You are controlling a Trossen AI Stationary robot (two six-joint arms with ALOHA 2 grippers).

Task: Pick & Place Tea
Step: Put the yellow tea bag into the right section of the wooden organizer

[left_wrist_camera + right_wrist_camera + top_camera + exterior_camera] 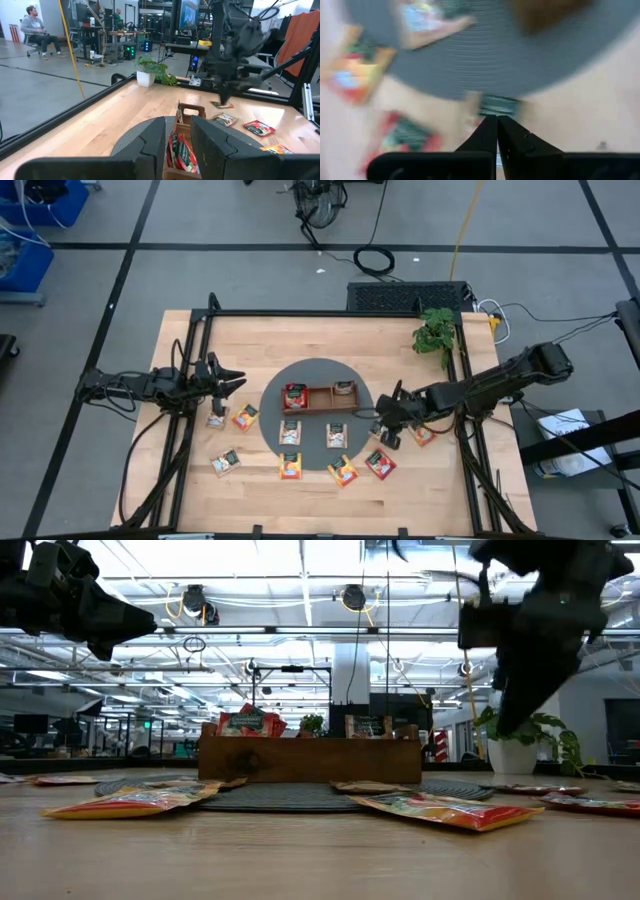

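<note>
On the tabletop (190, 490), at four o'clock from the tray (322, 397), move the shut, empty right claw (384, 424) toward a packet (498, 106), opening the claw before grasping.

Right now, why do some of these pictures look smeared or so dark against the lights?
Right wrist view: the packets and grey mat smear with blur, while the right gripper stays crisp. Low view: bright ceiling lights turn both arms into dark silhouettes; the near wooden table is soft. Left wrist view: the left gripper looms large and soft. High view: evenly lit, little shadow.
</note>
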